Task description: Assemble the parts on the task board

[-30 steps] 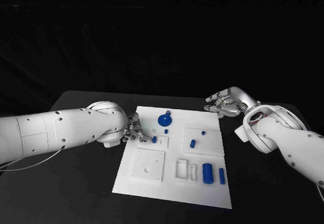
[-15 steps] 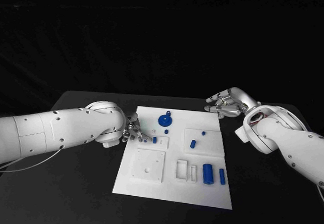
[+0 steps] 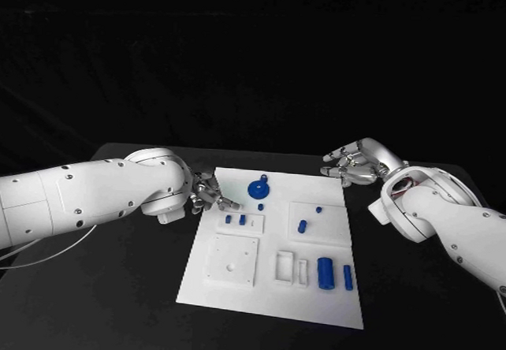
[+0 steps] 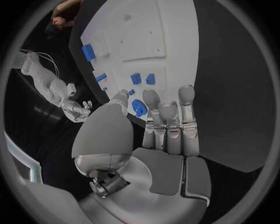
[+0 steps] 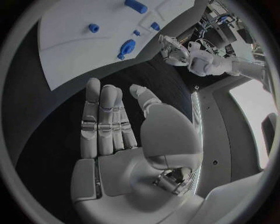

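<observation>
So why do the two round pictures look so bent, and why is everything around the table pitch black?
Left and right wrist views: fisheye lenses, so the task board's straight edges bow and each hand, left and right, looms large. Head view: light falls on the white board and arms; the black table and backdrop stay dark.

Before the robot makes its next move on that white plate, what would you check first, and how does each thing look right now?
1. Left hand free to pick: ok. The left wrist view shows its fingers spread and nothing in them.
2. Right hand out of the way: ok. It is open, beyond the far right corner of the task board.
3. Parts near the left hand: ok. Two small blue pieces lie on the board close to its fingers.
4. Round blue part reachable: ok, it lies uncovered at the board's far end.
5. Two blue cylinders in place: ok, side by side on the board's near right part.
6. Which slot each part fits: cannot tell.
</observation>
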`<control>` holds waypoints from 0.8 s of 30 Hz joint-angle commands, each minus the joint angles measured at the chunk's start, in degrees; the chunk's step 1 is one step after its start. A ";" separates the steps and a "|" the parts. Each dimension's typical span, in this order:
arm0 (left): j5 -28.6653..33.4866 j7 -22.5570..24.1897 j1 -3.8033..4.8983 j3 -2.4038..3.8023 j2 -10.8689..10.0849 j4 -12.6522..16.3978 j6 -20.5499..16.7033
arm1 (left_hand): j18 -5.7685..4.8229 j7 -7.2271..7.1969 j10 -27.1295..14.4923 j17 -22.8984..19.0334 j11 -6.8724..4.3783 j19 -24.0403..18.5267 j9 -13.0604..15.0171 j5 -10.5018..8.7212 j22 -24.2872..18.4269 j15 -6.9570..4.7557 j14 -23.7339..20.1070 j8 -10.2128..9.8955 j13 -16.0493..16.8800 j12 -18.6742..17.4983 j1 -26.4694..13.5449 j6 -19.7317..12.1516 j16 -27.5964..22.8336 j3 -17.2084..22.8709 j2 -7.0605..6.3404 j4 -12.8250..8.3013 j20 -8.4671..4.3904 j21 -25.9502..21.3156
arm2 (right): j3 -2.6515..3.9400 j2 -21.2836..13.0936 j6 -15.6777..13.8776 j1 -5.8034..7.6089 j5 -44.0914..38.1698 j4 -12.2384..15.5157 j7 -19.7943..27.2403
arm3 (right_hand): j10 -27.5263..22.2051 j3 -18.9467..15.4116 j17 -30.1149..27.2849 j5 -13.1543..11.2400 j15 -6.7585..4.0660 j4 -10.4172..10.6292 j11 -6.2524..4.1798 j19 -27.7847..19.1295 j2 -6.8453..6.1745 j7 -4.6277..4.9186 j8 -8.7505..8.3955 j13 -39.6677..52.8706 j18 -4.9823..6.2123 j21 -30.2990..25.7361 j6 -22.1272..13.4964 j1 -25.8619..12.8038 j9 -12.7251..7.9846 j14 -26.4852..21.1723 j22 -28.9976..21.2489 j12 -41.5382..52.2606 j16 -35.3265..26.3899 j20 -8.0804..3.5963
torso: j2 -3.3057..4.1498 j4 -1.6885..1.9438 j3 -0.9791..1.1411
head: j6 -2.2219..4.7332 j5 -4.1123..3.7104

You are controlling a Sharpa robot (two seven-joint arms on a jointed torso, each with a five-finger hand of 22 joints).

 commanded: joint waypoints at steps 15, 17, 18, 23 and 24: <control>-6.97 18.60 0.48 -0.02 2.98 0.78 -12.43 | 0.18 4.29 -10.41 -19.37 6.30 -4.27 -20.34 -2.25 -13.50 5.28 -8.58 -2.16 -35.18 -32.94 17.91 -5.40 -18.95 1.03 8.44 -17.14 4.67 -19.38 | 0.02 0.23 -0.33 -0.07 0.25 -0.56 0.97 | 0.20 0.87 -0.91 -0.24 0.03 -0.17 0.07 -0.88 -0.16 0.03 -0.28 -0.35 -0.41 -0.16 -0.12 0.63 -0.05 -0.50 -0.52 -0.24 -1.27 0.01 | 0.08 -0.20 -0.03 | 0.79 -0.31; -8.25 21.71 0.26 -0.36 3.61 0.15 -12.76 | 0.62 4.34 -9.93 -19.47 6.54 -3.16 -21.39 -3.86 -13.05 5.21 -7.75 -2.63 -35.58 -34.73 18.83 -4.20 -18.07 1.10 8.40 -18.01 4.60 -18.99 | 0.02 0.28 -0.30 -0.06 0.30 -0.60 1.02 | 0.12 0.91 -0.95 -0.23 0.03 -0.18 0.08 -0.84 -0.12 0.02 -0.28 -0.39 -0.40 -0.14 -0.09 0.63 -0.05 -0.44 -0.57 -0.31 -1.29 0.00 | 0.08 -0.18 0.00 | 0.93 -0.43; -8.78 23.19 0.17 -0.65 3.97 -0.32 -13.10 | 0.83 4.36 -9.52 -19.61 6.55 -2.90 -22.13 -3.80 -12.53 5.14 -7.65 -3.07 -35.57 -35.48 19.14 -3.67 -17.70 1.19 8.71 -18.35 4.59 -18.78 | 0.02 0.30 -0.28 -0.06 0.32 -0.60 1.04 | 0.12 0.91 -0.95 -0.23 0.03 -0.18 0.08 -0.84 -0.12 0.02 -0.28 -0.39 -0.40 -0.14 -0.09 0.63 -0.05 -0.44 -0.57 -0.31 -1.29 0.00 | 0.09 -0.18 0.02 | 0.95 -0.43; -13.03 28.06 -0.03 -2.33 5.63 -2.54 -14.58 | 1.69 4.08 -10.94 -19.69 6.93 -2.05 -24.22 -3.48 -8.68 5.03 -6.19 -3.62 -35.61 -35.62 20.28 -2.36 -15.36 1.73 9.18 -20.45 4.42 -16.83 | 0.02 0.42 -0.27 -0.06 0.38 -0.46 1.11 | 0.20 1.08 -1.27 -0.25 0.02 -0.28 0.08 -0.76 -0.07 0.03 -0.28 -0.59 -0.40 -0.12 -0.09 0.63 -0.05 -0.28 -1.06 -0.46 -1.59 -0.02 | 0.06 -0.05 0.07 | 1.10 -0.60; -14.43 28.95 -0.06 -2.73 6.13 -3.05 -14.81 | 1.81 4.01 -11.74 -19.67 7.09 -2.07 -24.40 -3.51 -7.85 4.96 -6.13 -3.70 -35.65 -35.72 20.28 -2.72 -14.96 1.93 9.09 -20.78 4.43 -16.45 | 0.02 0.46 -0.26 -0.06 0.39 -0.45 1.12 | 0.20 1.08 -1.27 -0.25 0.02 -0.28 0.08 -0.76 -0.07 0.03 -0.28 -0.59 -0.40 -0.12 -0.09 0.63 -0.05 -0.28 -1.06 -0.46 -1.59 -0.02 | 0.10 -0.06 0.03 | 1.10 -0.68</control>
